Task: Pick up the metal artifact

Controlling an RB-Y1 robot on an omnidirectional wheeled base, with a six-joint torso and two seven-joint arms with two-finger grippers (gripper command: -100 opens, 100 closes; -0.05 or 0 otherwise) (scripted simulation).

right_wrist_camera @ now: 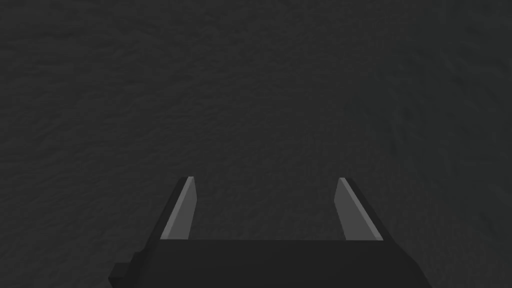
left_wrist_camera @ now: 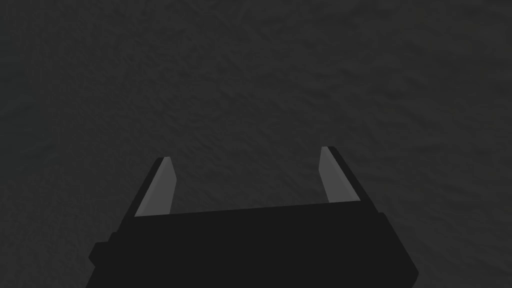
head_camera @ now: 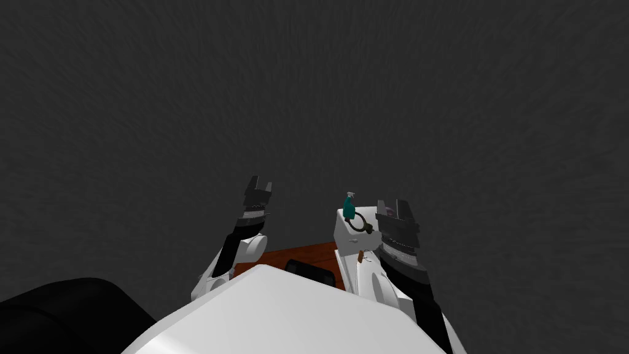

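Note:
A dark ring-shaped artifact (head_camera: 360,224) lies on top of a small white stand (head_camera: 345,244) in the head view, just right of centre. A teal spray bottle (head_camera: 349,208) stands right behind it. My right gripper (head_camera: 394,205) hovers close beside the ring, on its right, at about the same height. My left gripper (head_camera: 259,184) is held up well to the left of the stand. In the wrist views the left gripper (left_wrist_camera: 245,153) and the right gripper (right_wrist_camera: 265,178) are both open, with nothing between the fingers and dark grey floor beyond.
A reddish-brown wooden surface (head_camera: 295,253) shows below the stand, with a black object (head_camera: 310,270) on it. A small brownish item (head_camera: 360,257) shows just below the white stand. A black rounded shape (head_camera: 67,313) is at the lower left. Dark grey floor (head_camera: 307,92) spreads all around.

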